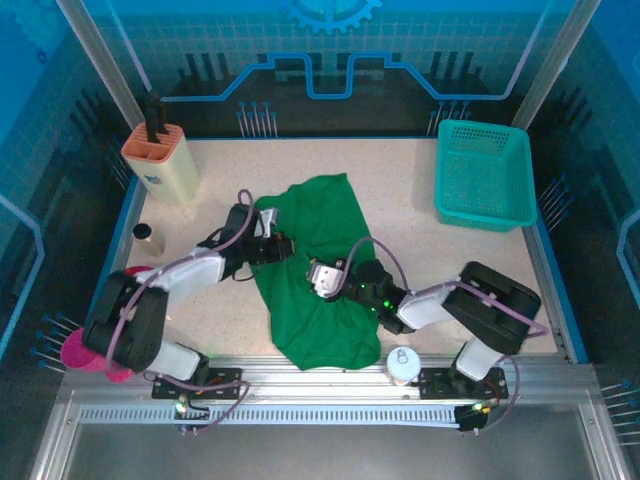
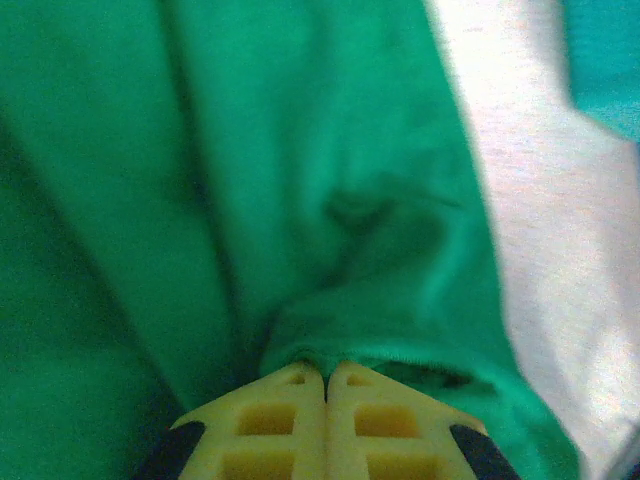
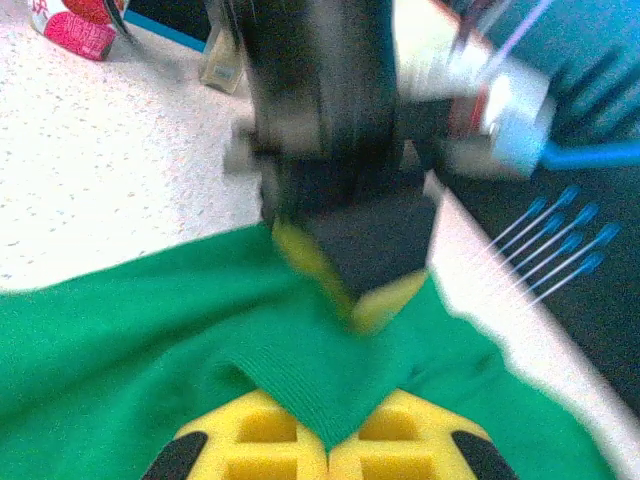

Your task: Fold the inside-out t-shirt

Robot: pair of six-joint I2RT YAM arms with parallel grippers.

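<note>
T-shirt (image 1: 325, 215) is bunched on the table (image 1: 450, 260) between the arms. Left gripper (image 2: 326, 385) and right gripper (image 3: 328, 440) are each clamped on a cloth fold. Soft, light, floppy: hems or shoulder seams are best gripped.

1 green tee (image 1: 320, 220), 1 teal basket (image 1: 441, 172), 1 beige holder (image 1: 165, 170), prob. 1 small jar (image 1: 144, 236).

Clearance: table, far side
We list bare table (image 1: 400, 215) between shirt (image 1: 325, 215) and basket (image 1: 483, 175); holder (image 1: 165, 170) blocks far left.
</note>
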